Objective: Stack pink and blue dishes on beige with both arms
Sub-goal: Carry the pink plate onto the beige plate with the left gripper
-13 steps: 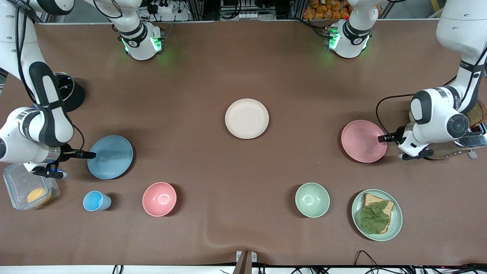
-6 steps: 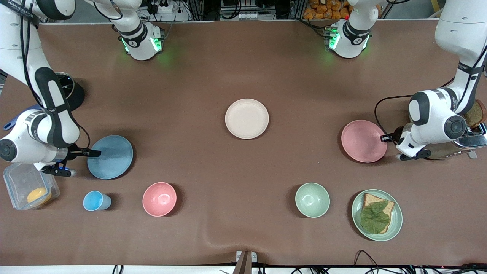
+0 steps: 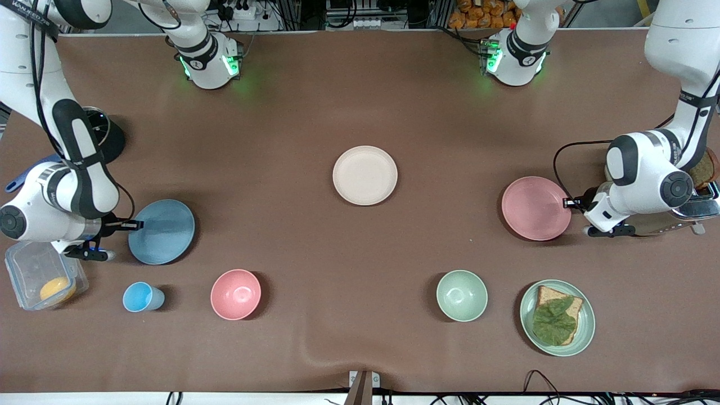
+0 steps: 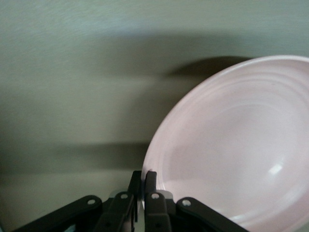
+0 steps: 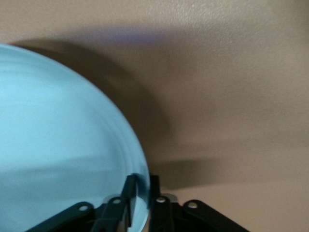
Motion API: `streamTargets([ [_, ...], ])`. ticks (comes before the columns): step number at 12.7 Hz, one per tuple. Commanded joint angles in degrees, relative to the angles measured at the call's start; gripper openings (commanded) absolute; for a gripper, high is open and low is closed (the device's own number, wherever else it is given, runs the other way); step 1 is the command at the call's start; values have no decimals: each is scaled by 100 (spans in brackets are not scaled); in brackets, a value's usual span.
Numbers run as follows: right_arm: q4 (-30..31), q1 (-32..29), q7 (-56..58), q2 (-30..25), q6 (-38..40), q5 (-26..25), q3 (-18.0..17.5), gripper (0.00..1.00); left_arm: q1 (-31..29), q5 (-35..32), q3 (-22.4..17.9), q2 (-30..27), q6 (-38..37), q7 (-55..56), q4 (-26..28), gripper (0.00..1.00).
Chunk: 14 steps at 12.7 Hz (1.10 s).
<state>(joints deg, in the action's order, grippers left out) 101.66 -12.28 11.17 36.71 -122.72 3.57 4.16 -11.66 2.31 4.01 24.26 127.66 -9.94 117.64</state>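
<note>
The beige plate (image 3: 365, 175) lies bare at the table's middle. The pale pink plate (image 3: 535, 208) lies toward the left arm's end. My left gripper (image 3: 569, 202) is shut on its rim, and the left wrist view shows the fingers (image 4: 144, 175) pinching the pink plate's (image 4: 231, 145) edge, which is tipped up over its shadow. The light blue plate (image 3: 162, 232) lies toward the right arm's end. My right gripper (image 3: 135, 225) is closing on its rim. In the right wrist view the right gripper (image 5: 142, 181) straddles the blue plate's (image 5: 58, 135) edge.
Nearer the camera stand a small blue cup (image 3: 139, 297), a deep pink bowl (image 3: 235, 294), a green bowl (image 3: 462, 295) and a green plate with bread (image 3: 557, 318). A clear box (image 3: 42, 278) sits by the right gripper. A toaster (image 3: 694, 209) stands under the left arm.
The pink plate has shifted slightly toward the table's middle with the left gripper on its rim. The blue plate and the right gripper have barely moved.
</note>
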Motion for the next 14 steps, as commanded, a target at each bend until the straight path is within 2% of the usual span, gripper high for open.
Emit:
streamTargets([
  [1, 73, -46, 131, -32, -41, 91, -55, 0, -64, 436, 187, -307, -819, -736, -328, 0],
  [5, -49, -55, 639, -138, 90, 82, -55, 0, 14, 692, 1030, -308, -1542, -204, -1067, 0],
  [7, -189, -55, 737, -173, 291, 74, -55, 0, 58, 692, 1775, -264, -1552, 672, -1130, 0],
  [9, -487, -55, 772, -234, 764, 82, -55, 0, 172, 692, 2269, -237, -1525, 1447, -1138, 0],
  [12, -954, -55, 720, -217, 1565, 283, -73, 0, 899, 596, 2438, -229, -1447, 2878, -1077, 0],
  [14, -981, -46, 685, -217, 2022, 897, -64, 0, 1323, 551, 2438, -150, -1236, 3575, -1068, 0],
])
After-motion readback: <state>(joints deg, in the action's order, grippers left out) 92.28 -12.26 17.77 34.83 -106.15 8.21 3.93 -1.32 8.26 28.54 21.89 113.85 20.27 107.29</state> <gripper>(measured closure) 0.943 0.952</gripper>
